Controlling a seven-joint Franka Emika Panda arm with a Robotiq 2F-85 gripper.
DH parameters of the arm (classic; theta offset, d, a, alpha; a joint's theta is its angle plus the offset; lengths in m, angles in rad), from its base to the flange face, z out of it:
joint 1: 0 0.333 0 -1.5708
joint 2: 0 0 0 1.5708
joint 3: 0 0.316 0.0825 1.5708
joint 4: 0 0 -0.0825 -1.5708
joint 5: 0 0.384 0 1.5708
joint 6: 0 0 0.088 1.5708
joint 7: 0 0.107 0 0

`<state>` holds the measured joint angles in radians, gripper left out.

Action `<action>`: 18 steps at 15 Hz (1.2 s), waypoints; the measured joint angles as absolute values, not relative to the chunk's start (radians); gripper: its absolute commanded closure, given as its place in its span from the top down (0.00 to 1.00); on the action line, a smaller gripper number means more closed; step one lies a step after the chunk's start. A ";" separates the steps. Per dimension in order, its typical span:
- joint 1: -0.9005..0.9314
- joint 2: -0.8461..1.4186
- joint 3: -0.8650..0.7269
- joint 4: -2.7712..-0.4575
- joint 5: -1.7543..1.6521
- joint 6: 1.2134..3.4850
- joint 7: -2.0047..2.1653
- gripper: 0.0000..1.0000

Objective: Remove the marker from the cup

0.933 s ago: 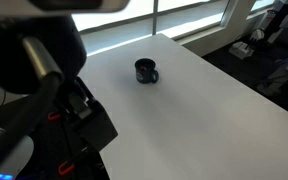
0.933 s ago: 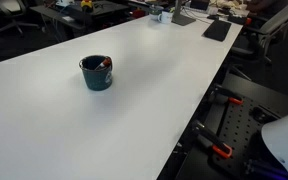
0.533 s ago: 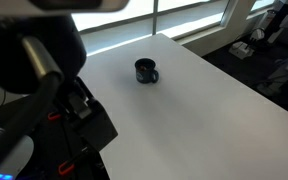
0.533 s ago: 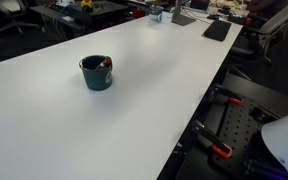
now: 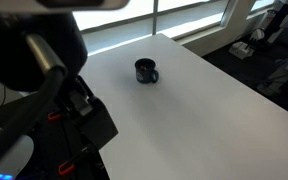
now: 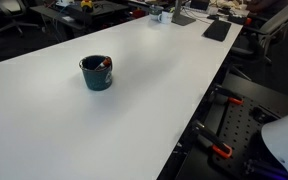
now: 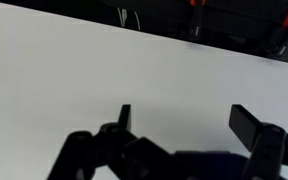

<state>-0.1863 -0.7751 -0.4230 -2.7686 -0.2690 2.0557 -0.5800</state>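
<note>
The dark navy cup [image 5: 146, 71] stands upright on the white table [image 5: 194, 110]; it also shows in an exterior view [image 6: 96, 73]. The reddish-brown marker [image 6: 105, 65] leans inside the cup against its rim. My gripper [image 7: 189, 120] appears in the wrist view, open and empty, its two dark fingers spread over bare white table. The cup and marker are not in the wrist view. In an exterior view the dark robot arm [image 5: 44, 60] fills the left foreground, far from the cup.
Office desks with clutter [image 6: 169, 12] and a dark keyboard-like object [image 6: 217, 30] lie at the table's far end. Clamps and robot base parts [image 6: 229, 125] sit beside the table edge. Windows [image 5: 154, 15] run behind the table.
</note>
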 measured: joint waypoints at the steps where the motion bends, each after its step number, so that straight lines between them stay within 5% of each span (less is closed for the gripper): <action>1: -0.187 -0.772 -0.417 -2.769 -0.269 2.055 -0.576 1.00; 12: -0.017 -0.743 -0.225 -2.710 -0.245 1.884 -0.567 1.00; 18: -0.040 -0.580 -0.284 -2.593 -0.355 1.966 -0.631 1.00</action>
